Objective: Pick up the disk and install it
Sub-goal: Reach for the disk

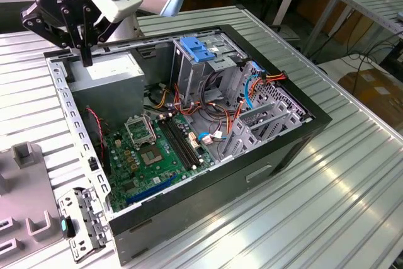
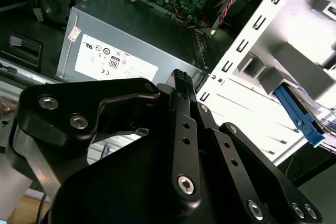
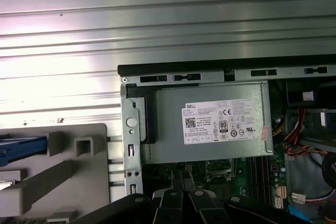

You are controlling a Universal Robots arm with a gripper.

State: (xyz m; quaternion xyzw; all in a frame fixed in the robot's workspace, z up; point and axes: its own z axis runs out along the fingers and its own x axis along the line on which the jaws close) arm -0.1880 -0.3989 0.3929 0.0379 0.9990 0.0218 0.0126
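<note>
Exterior view: we see the gripper (image 1: 86, 61) hanging over the corner of the open computer case (image 1: 315, 118) at the exterior view's left, just above the power supply (image 1: 113, 70), a grey metal box with a white sticker. Its fingers are closed together and hold nothing; both wrist views confirm this, with the dark fingertips (image 2: 181, 77) meeting over the power supply (image 2: 131, 40).

Inside the case we note the green motherboard (image 1: 151, 155) and, at the far side, a light-blue bracket (image 1: 198, 48) on top of the drive cage. The case lies on its side on a slatted metal table (image 1: 352, 187).

The disk (image 3: 23, 144) is outside the case. In the first wrist view we see its blue side rail at the picture's edge, resting in a grey fixture (image 3: 63, 171) that stands on the table beside the case wall. In the second wrist view the same blue rail (image 2: 296, 114) shows beyond the perforated chassis edge. The disk is well apart from the gripper (image 3: 183, 179) and not touched by it.
</note>
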